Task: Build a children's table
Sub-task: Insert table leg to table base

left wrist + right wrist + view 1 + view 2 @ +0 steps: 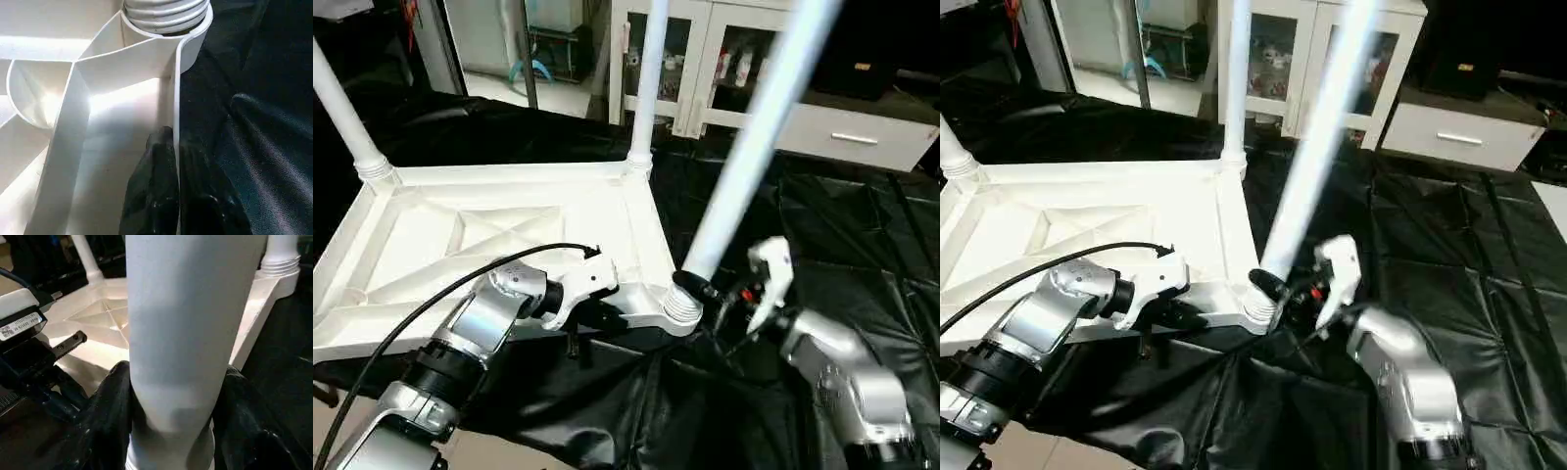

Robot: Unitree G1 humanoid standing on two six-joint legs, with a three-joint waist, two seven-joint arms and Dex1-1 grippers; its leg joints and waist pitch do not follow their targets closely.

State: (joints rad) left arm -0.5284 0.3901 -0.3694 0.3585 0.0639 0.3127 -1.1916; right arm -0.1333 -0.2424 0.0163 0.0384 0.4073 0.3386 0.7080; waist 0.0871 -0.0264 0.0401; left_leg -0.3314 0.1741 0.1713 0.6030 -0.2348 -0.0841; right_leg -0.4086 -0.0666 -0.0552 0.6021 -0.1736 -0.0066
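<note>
The right gripper (171, 396) clasped the tilted leg (759, 147) just above its socket, while the left gripper (176, 161) pinched the upturned tabletop (509, 235) rim, a pinch seen closely from the left wrist, on the black-covered worktable (842, 225).

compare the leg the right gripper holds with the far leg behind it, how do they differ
The held leg leans away from the tabletop; the far leg stands upright. The right gripper clamps the held leg near its base; nothing touches the far leg. Both are white tubes seated in corner sockets.
</note>
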